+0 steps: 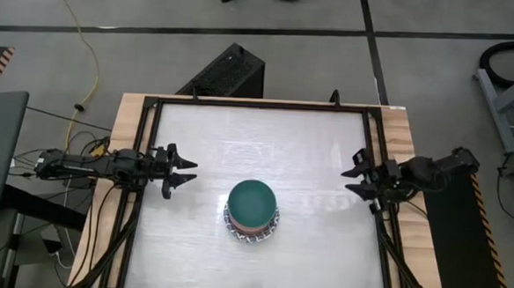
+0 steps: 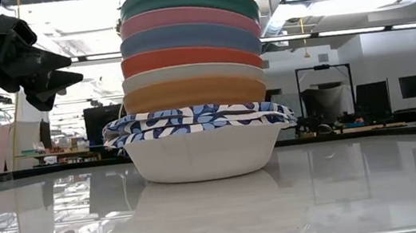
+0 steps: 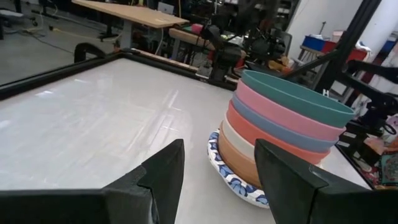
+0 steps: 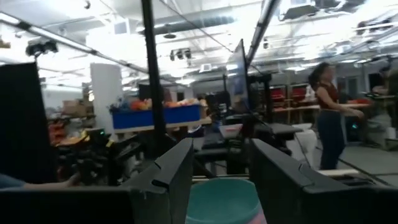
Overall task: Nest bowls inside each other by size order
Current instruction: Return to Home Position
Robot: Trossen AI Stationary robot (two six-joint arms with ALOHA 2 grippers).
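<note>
Bowls [image 1: 252, 212] stand as one nested stack near the middle of the tabletop [image 1: 240, 134], a plain white one lowest and the green bowl [image 1: 251, 201] on top, so the sorting looks finished. The left gripper [image 1: 192, 171] at the left edge and the right gripper [image 1: 351, 174] at the right edge hang clear of the stack, jaws spread, holding nothing.
</note>
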